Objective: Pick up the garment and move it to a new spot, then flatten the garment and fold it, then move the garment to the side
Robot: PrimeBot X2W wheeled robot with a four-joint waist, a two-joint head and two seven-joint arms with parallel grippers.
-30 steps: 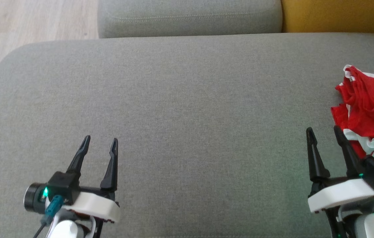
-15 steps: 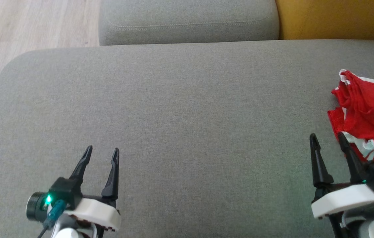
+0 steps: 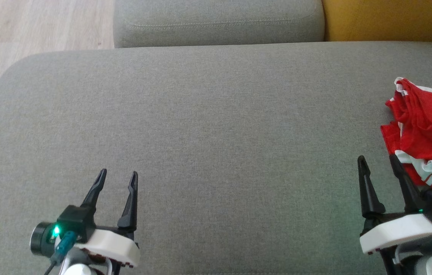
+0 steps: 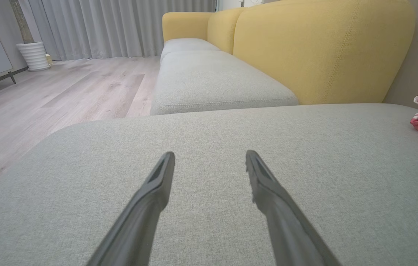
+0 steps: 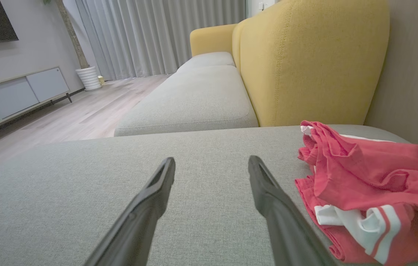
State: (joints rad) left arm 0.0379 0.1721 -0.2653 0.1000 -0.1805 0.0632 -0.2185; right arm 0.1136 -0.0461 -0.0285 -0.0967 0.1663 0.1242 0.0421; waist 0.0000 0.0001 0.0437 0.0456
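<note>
Right gripper (image 3: 376,157) wide, beside crumpled red garment (image 3: 429,122); left gripper (image 3: 119,172) wide; woven grey cushion (image 3: 216,114) beneath.

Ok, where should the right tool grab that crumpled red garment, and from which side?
Probably the bunched fold on the red garment nearest the open right tool, approached from the robot's left. There the cloth stands up off the gray cushion in ridges that the fingers could pinch.

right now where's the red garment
In the head view the red garment lies crumpled at the right edge of the grey cushion, just right of the open right pincer.
</note>
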